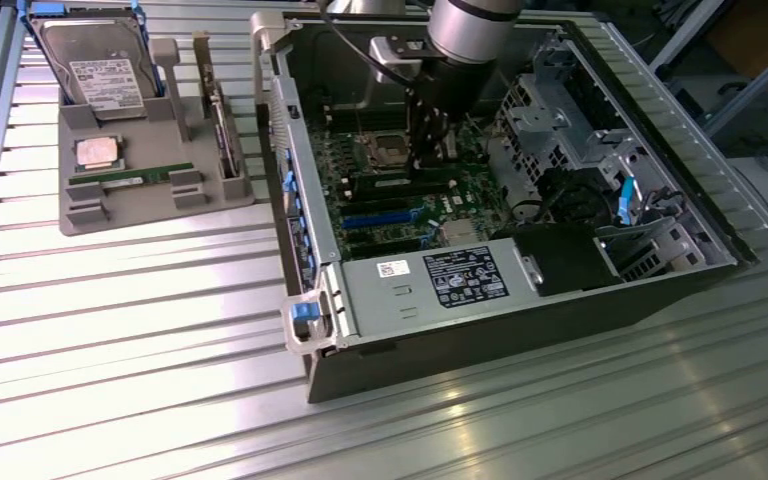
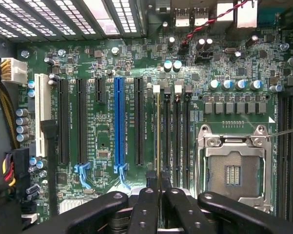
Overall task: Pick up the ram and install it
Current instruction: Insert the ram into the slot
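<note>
Item: the ram (image 2: pixel 159 141). Thin stick seen edge-on in the wrist view, held pinched between the inner fingers of the gripper (image 2: pixel 159 204), which is closed narrow on the stick's near end. Its long axis runs straight away from the fingers, parallel to the memory slots (image 2: pixel 177 131) on the motherboard (image 2: pixel 112 63), and it lines up with the slot at the edge of that bank, on the side toward the blue expansion slot (image 2: pixel 119 122). Whether its lower edge already touches the slot cannot be told.

Landmark: the processor socket (image 2: pixel 232 168), empty and open, lies beside the memory slots on the side away from the blue expansion slot; the ram stands apart from it, with the other memory slots between.

Surroundings: in the exterior view the arm reaches down into the open computer case (image 1: pixel 317 300), the gripper low over the motherboard, near the processor socket (image 1: pixel 387 143).

Outside the case: a grey parts tray (image 1: pixel 157 205) well apart from the socket, holding a second ram stick (image 1: pixel 137 177), a square silver processor chip (image 1: pixel 97 152) and a hard drive (image 1: pixel 97 70).
</note>
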